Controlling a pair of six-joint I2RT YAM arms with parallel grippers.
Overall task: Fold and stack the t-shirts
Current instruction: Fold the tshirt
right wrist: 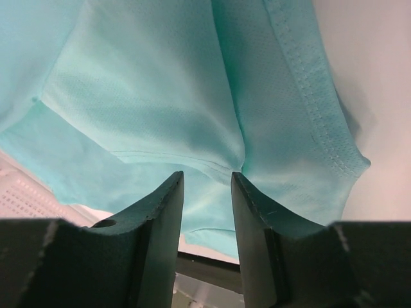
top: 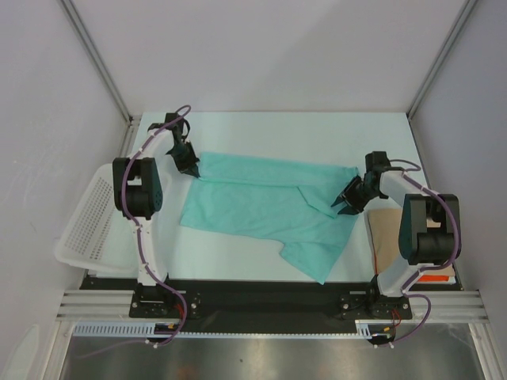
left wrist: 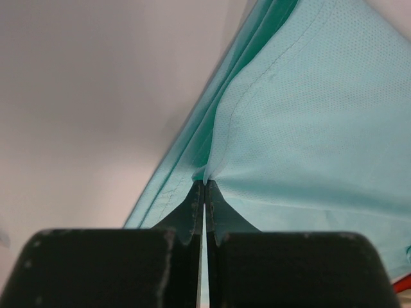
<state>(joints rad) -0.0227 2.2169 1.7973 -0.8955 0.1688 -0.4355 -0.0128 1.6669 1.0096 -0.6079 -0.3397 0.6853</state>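
At the middle of the white table (top: 317, 127), a plain teal t-shirt (top: 261, 207) is lying spread out and partly folded, with a flap turned over on its right half and one loose end trailing toward the near edge.

The left gripper (top: 190, 166) is reaching down at the shirt's left edge. Its jaws are pressing tightly together on a pinch of the fabric, and the wrist view is showing the cloth fanning out from that pinch in taut creases. It is probably holding this edge so the shirt can be pulled flat or carried over into a fold.

The right gripper (top: 346, 202) is sitting at the shirt's right edge, beside the folded flap. Its jaws are standing apart with a clear gap between them. A hemmed edge of cloth is hanging just past the fingertips, and nothing is showing as clamped. It seems to be lining up on that edge to match the left arm's hold.

A white mesh basket (top: 83, 226) is leaning off the table's left side, behind the left arm. A brown cardboard sheet (top: 384, 229) is lying on the right, partly under the right arm. Neither is touching the shirt, though the cardboard is sitting close to where the right arm is working.
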